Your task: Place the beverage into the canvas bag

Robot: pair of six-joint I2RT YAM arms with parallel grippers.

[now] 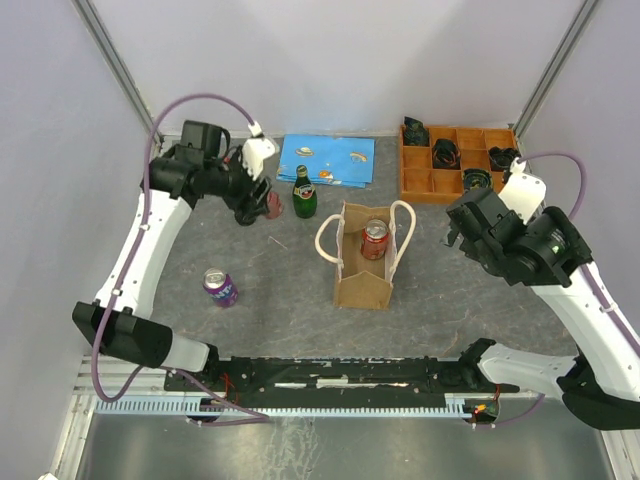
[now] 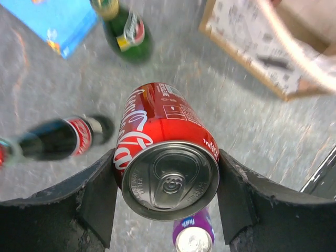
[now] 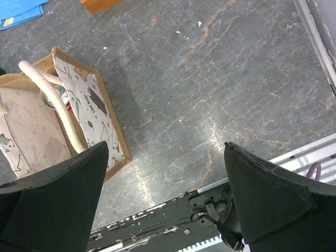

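Red cola can (image 2: 167,157) clamped in the left gripper (image 2: 167,168), arm reaching far-left; right gripper (image 3: 165,152) hangs wide-open, right of the canvas bag (image 1: 362,288).

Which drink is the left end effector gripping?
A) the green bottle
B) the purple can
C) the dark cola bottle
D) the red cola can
D: the left wrist view shows the red cola can pinched between the two fingers of the left end effector, while the purple can sits apart, untouched.

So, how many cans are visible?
3: a red can in the left gripper, a second red can in the canvas bag, a purple can on the table; maybe more hidden.
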